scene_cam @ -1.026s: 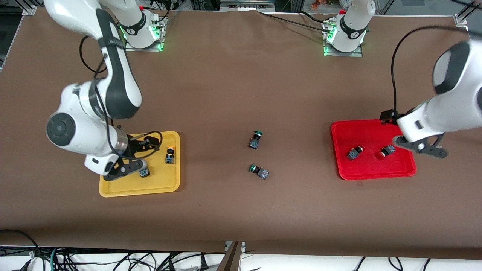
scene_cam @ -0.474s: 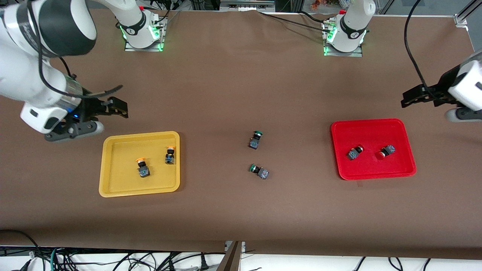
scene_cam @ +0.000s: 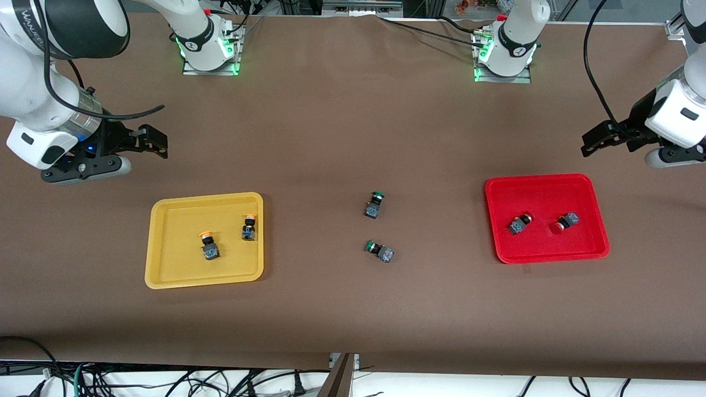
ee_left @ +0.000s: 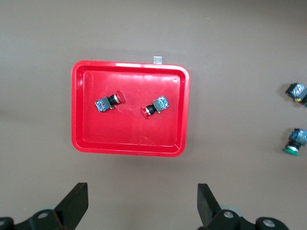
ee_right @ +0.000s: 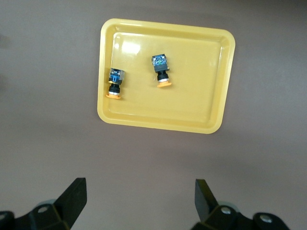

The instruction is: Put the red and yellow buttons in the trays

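Note:
The yellow tray (scene_cam: pixel 165 248) holds two yellow-capped buttons (scene_cam: pixel 209 245) (scene_cam: pixel 249 227). The red tray (scene_cam: pixel 546 242) holds two red-capped buttons (scene_cam: pixel 519 223) (scene_cam: pixel 565 222). My right gripper (scene_cam: pixel 85 166) is open and empty, up over the bare table off the yellow tray's corner on the bases' side. My left gripper (scene_cam: pixel 675 157) is open and empty, up over the table off the red tray's corner on the bases' side. The right wrist view shows the yellow tray (ee_right: pixel 192 105) and both buttons (ee_right: pixel 115 82) (ee_right: pixel 161 70). The left wrist view shows the red tray (ee_left: pixel 129 139) and its buttons (ee_left: pixel 109 101) (ee_left: pixel 155 106).
Two green-capped switches (scene_cam: pixel 374 204) (scene_cam: pixel 379 251) lie on the brown table between the trays. They also show in the left wrist view (ee_left: pixel 297 91) (ee_left: pixel 293 142). The arms' bases (scene_cam: pixel 207 47) (scene_cam: pixel 504 52) stand at the table's back edge.
The right gripper let go of a yellow button in the yellow tray, rose and drew off toward the bases. The left gripper rose and drew away from the red tray.

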Available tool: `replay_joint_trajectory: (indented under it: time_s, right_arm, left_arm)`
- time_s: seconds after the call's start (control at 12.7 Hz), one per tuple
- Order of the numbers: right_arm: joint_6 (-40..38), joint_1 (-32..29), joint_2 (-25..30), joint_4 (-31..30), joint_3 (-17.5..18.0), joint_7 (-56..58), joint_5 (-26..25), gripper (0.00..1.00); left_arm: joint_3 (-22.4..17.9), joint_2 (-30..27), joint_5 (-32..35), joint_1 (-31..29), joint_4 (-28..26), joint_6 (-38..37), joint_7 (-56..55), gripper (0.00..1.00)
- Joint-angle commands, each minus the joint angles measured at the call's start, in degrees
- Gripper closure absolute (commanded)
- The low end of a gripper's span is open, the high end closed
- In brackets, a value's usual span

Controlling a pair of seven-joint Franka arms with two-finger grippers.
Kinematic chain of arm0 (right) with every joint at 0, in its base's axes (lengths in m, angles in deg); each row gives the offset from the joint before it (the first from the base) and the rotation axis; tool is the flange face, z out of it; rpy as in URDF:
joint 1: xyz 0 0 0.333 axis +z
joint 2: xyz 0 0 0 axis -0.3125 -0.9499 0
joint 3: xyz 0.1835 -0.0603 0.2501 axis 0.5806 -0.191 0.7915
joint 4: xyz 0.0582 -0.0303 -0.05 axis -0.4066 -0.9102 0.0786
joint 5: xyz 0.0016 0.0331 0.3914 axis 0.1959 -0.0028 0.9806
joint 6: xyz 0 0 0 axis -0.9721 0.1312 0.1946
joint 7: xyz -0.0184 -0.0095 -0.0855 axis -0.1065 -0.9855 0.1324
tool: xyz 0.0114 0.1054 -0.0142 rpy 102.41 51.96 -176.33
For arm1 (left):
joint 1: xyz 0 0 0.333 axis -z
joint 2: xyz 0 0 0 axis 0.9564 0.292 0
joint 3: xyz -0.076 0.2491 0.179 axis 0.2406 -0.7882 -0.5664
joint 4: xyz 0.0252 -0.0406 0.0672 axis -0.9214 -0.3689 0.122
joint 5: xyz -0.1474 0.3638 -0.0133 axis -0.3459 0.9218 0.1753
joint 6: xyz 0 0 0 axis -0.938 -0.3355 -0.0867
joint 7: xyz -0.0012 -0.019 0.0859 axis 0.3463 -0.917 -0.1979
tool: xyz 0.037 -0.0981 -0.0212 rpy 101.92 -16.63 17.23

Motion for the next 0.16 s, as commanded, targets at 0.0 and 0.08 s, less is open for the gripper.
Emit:
replay_joint_trajectory:
  time_s: [0.0, 0.08]
  right_arm:
    - [0.39, 0.37, 0.63, -0.1, 0.42, -0.91, -1.39, 0.0]
    - [0.39, 0.02, 0.62, -0.1, 0.07, -0.13, -0.35, 0.0]
  left_arm:
    - [-0.97, -2.24, 1.24, 1.86, -2.32, 1.0, 3.85, 0.0]
    - [-0.97, -2.24, 1.24, 1.77, -2.32, 0.92, 3.85, 0.0]
